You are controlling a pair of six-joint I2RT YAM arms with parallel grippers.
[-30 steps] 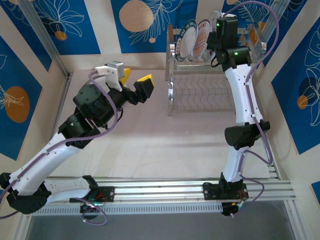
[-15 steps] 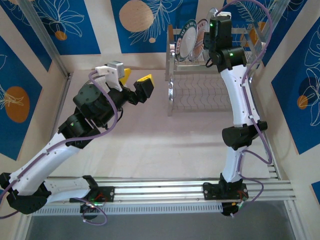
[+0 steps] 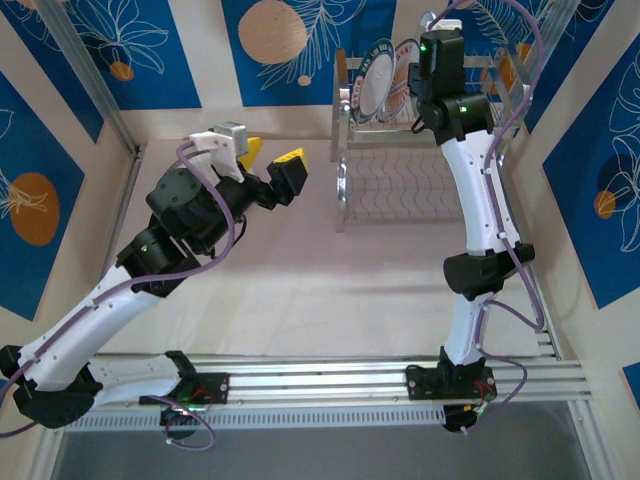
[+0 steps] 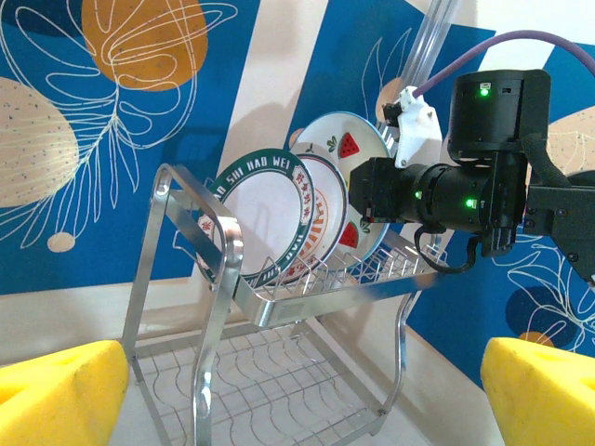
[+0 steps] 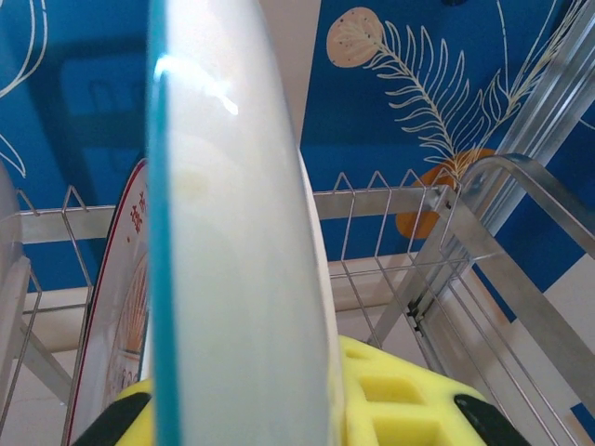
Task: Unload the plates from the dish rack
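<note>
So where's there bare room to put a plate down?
Bare: the pale tabletop between the left arm and right arm, in front of the shiny steel wire rack, and its wavy lower shelf. Crowded: the upper shelf, with upright patterned plates and the right gripper.

Blue leaf-patterned walls (image 3: 90, 50), pale tabletop (image 3: 300, 290)

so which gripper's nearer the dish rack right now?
Right. The right gripper is at the dish rack, shut on the watermelon plate on its upper shelf. The left gripper hangs open, apart from it, to its left.
</note>
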